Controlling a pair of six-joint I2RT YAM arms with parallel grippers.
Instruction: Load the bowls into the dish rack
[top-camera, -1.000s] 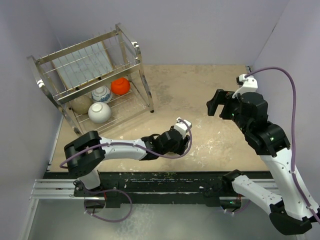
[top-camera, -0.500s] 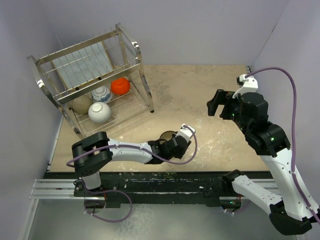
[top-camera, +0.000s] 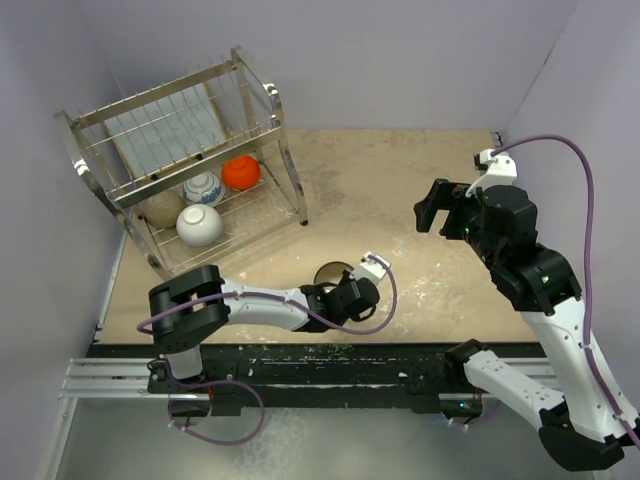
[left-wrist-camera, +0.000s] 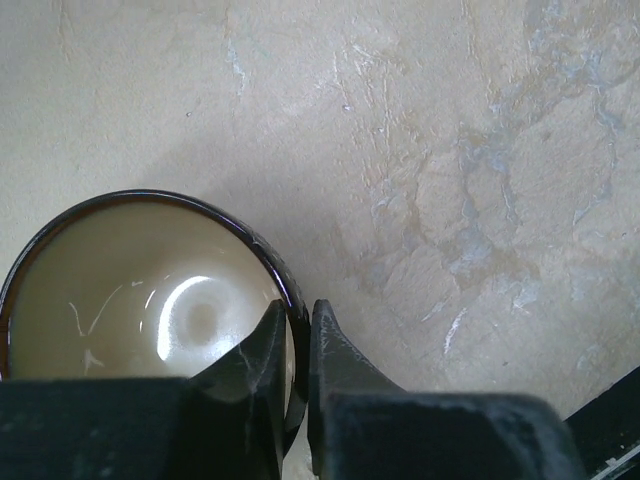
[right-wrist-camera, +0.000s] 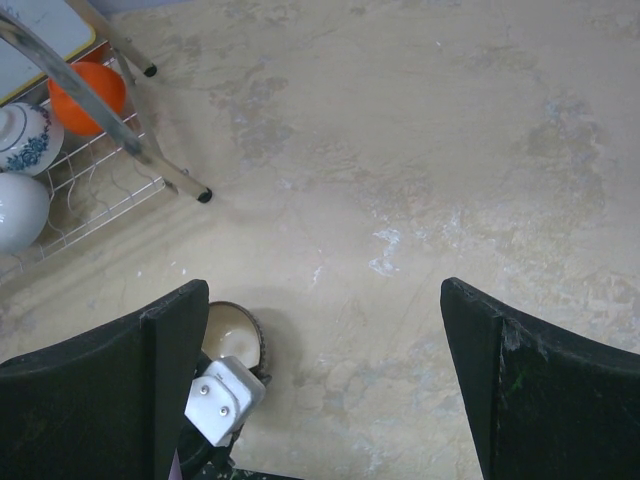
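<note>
Plainly, the left gripper (left-wrist-camera: 295, 330) had its two fingers closed on the right rim of the dark brown bowl (left-wrist-camera: 150, 290), one finger inside on the shiny pale surface and one outside on the dark wall. The bowl sat upright, mouth up, near the front edge of the table (top-camera: 400, 180), about midway across and well apart from the dish rack (top-camera: 200, 160) at the far left. I could not tell whether it had cleared the table.

Four bowls lay in the rack's lower tier: the white bowl (top-camera: 199, 225) nearest, the beige bowl (top-camera: 163, 208) to its left, the blue-and-white bowl (top-camera: 203, 187) behind it, and the orange-red bowl (top-camera: 240, 172) furthest right. The right gripper (top-camera: 432, 210) hung over the right side of the table with its fingers spread wide, holding nothing.

The step in hand seemed to be carrying this last bowl to the rack. A pinch on one side of a glazed rim is a thin hold, so the bowl would likely tip away from the fingers on lifting. The carry wanted a firm squeeze, a slow straight rise, then a smooth sweep to the far left. The free room looked to be at the near right of the lower tier, so the approach probably had to come in low under the upper rail, clear of the front post and the white bowl.
</note>
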